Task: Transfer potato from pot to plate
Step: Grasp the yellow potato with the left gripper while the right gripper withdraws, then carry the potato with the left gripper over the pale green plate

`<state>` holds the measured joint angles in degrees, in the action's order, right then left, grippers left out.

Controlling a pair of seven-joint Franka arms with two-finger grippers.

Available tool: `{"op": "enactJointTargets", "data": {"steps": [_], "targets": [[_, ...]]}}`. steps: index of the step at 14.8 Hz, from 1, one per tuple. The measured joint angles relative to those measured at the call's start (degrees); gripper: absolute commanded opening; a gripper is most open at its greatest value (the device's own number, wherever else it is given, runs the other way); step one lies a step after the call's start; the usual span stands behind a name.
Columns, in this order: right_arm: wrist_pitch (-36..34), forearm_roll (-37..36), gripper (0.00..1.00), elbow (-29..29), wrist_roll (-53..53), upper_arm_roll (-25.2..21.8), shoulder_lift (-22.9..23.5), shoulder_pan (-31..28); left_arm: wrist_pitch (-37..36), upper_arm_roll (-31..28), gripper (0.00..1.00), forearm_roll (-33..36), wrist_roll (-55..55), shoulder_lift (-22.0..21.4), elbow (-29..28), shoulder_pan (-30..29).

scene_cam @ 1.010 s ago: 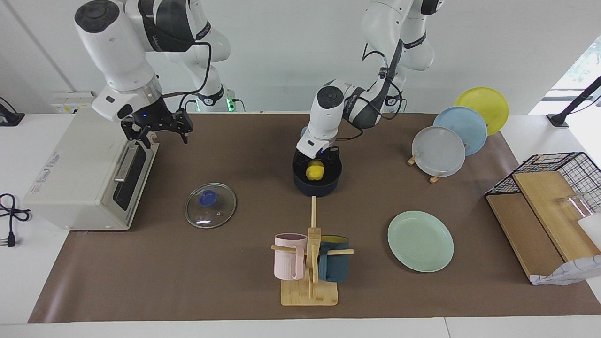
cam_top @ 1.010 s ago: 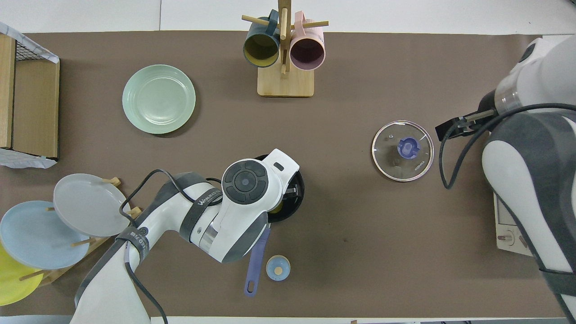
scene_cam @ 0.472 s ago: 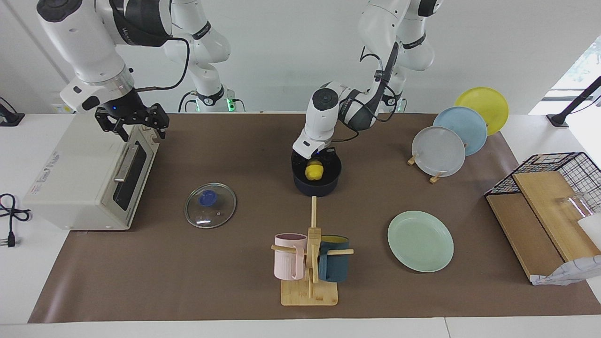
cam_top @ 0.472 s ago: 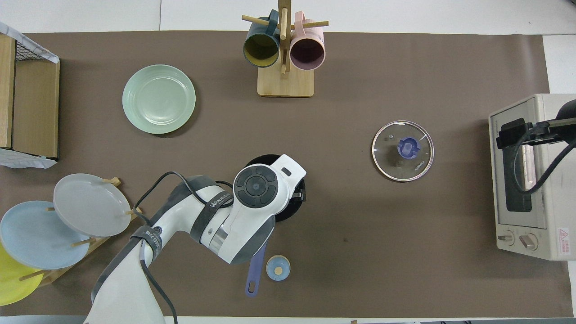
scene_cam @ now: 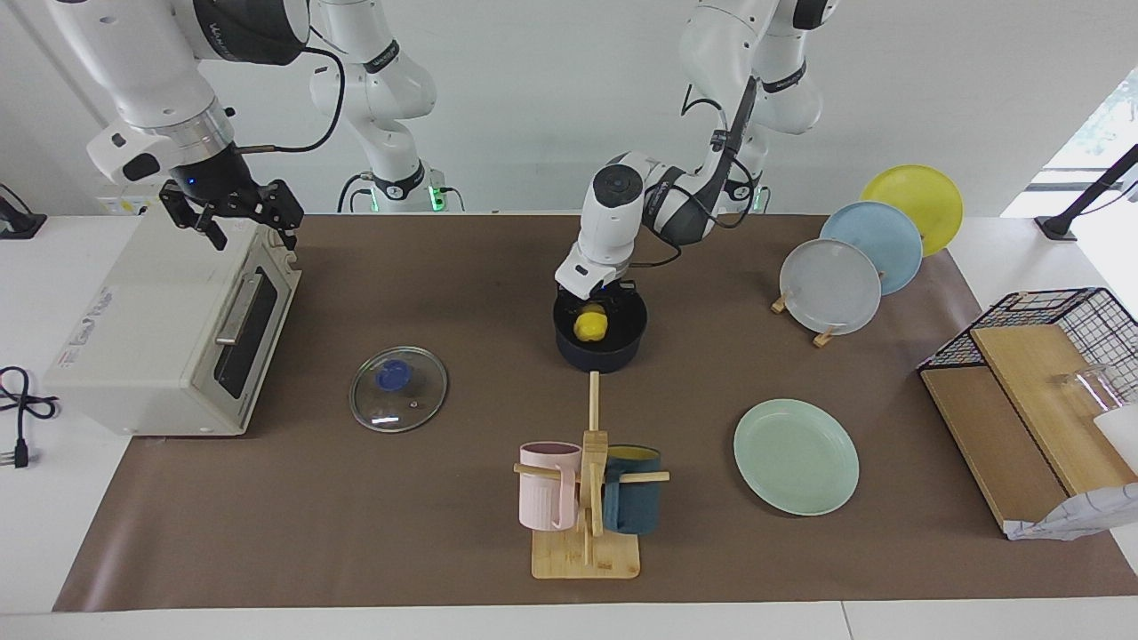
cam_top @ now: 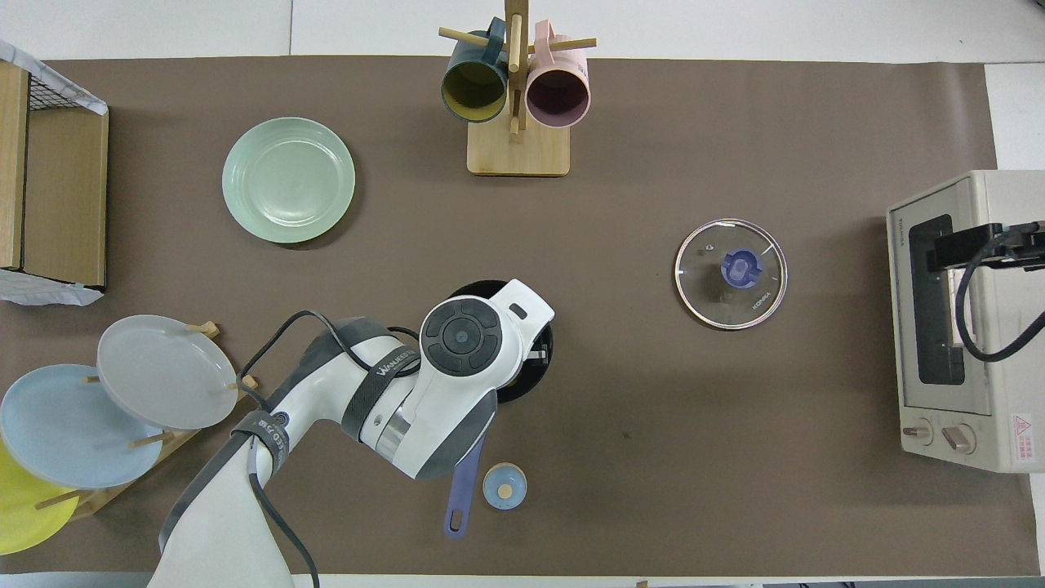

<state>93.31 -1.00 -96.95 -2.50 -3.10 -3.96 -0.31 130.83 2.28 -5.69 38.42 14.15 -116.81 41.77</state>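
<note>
**A:** where's the potato at?

**B:** in the pot, mid-table. Left claw is down in the pot right at it, can't tell if it's clamped on or not. Mint plate sits bare toward the left arm's end, farther from the robots.

**A:** right claw?

**B:** spread wide over the toaster oven, waiting.

- The left arm's white wrist housing covers most of the small round dark navy saucepan; the gripper itself is hidden beneath.
- The saucepan's long blue straight handle pokes out under the wrist, toward the robots.
- The round pale mint-green plate lies well apart, farther from the robots.
</note>
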Motion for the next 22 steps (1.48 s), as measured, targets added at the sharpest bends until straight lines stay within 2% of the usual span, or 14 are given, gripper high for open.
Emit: {"op": "enactJointTargets", "data": {"steps": [6, 10, 14, 18, 20, 22], "targets": [[-0.69, 0.00, 1.00, 1.78, -0.17, 0.19, 0.60, 0.33, -1.89, -0.57, 0.00, -0.02, -0.03, -0.23, 0.27, -0.90], [-1.79, 0.00, 1.00, 2.36, -0.18, 0.19, 1.53, 0.60, -10.13, -1.01, 0.00, -0.02, -1.45, -2.93, 3.69, -4.23], [-5.93, -0.01, 1.00, 5.50, -0.18, 0.18, 3.34, 0.66, -21.40, -1.08, 0.00, -0.91, -2.25, -5.21, 11.69, -7.83], [-6.77, -0.03, 1.00, 7.60, -0.28, 0.18, 5.05, 0.66, -36.24, -1.45, 0.00, -3.33, -10.23, -4.12, 24.75, -17.65], [-6.77, -0.03, 1.00, 7.75, -0.28, 0.18, 5.30, 0.66, -39.00, -1.55, 0.00, -3.46, -16.68, -1.83, 29.30, -23.65], [-6.81, -0.03, 1.00, 7.90, -0.29, 0.18, 5.30, 0.67, -38.68, -1.60, 0.00, -3.51, -22.94, 0.79, 31.30, -27.64]]}}
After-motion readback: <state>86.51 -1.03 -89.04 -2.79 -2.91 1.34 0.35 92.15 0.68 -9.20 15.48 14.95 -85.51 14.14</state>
